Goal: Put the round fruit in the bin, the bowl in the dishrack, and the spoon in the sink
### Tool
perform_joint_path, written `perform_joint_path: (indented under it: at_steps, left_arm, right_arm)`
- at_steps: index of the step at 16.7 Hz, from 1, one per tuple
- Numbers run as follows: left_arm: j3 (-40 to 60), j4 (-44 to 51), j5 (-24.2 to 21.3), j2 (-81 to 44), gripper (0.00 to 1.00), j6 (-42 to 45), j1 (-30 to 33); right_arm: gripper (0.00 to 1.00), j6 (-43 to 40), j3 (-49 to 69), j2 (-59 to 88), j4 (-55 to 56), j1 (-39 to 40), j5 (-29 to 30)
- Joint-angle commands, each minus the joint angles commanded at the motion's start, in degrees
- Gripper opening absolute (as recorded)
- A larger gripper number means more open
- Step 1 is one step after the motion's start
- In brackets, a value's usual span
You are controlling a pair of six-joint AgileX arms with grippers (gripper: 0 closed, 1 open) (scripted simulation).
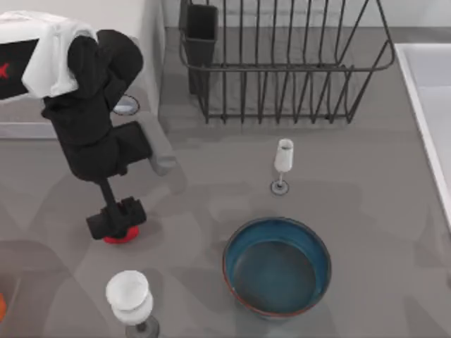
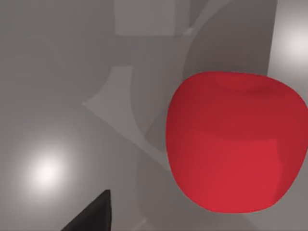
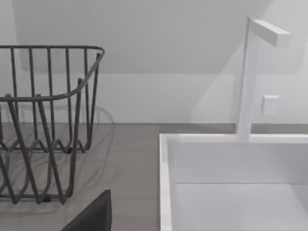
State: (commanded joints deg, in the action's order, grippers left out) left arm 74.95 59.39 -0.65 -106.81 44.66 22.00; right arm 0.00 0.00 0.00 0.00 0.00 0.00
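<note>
Fruit first: the round fruit (image 1: 121, 236), small and bright red, sits on the grey table (image 1: 366, 176) toward the left side, its red edge peeking out from under our left gripper (image 1: 117, 220). That gripper hangs directly over it, so close in the top view that the two overlap. In the left wrist view the round fruit (image 2: 236, 144) looms large, with one dark fingertip (image 2: 94, 216) showing off to its side and apart from it. We cannot tell how wide the left fingers stand or whether they touch the fruit.

Bowl (image 1: 277, 266): wide, glossy blue inside, reddish-brown rim, upright on the table near the front centre, well apart from the left gripper.

Dishrack (image 1: 282, 63): dark wire bars at the back centre, with a black utensil cup (image 1: 201, 35) on its left corner.

Sink (image 1: 430, 113): pale basin at the right edge of the table. The right wrist view faces the sink (image 3: 231, 178), its white tap (image 3: 255, 77) and the dishrack (image 3: 43, 120) beside it; one dark fingertip (image 3: 94, 216) of our right arm's gripper shows there, and we cannot tell its opening.

Glasses: a small white stemmed glass (image 1: 282, 163) stands between dishrack and bowl; a larger white glass (image 1: 130, 299) stands near the front, just below the fruit.

Microwave (image 1: 77, 63): white, at the back left, partly behind our left arm.
</note>
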Motion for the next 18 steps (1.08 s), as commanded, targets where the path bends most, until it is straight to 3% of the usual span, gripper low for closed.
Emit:
perform_joint_path:
  at_steps: [7, 12, 18]
  left_arm:
    - [-7.40, -13.16, -0.04, -5.37, 1.00, 0.05, 0.25]
    - [-8.53, -14.81, -0.04, -6.35, 1.00, 0.09, 0.29]
    - [-8.53, -14.81, -0.04, -6.35, 0.55, 0.09, 0.29]
  right_arm:
    - [1.00, 0.00, 0.00, 0.00, 0.00, 0.00, 0.00]
    - [1.00, 0.00, 0.00, 0.00, 0.00, 0.00, 0.00]
    - [1.00, 0.00, 0.00, 0.00, 0.00, 0.00, 0.00]
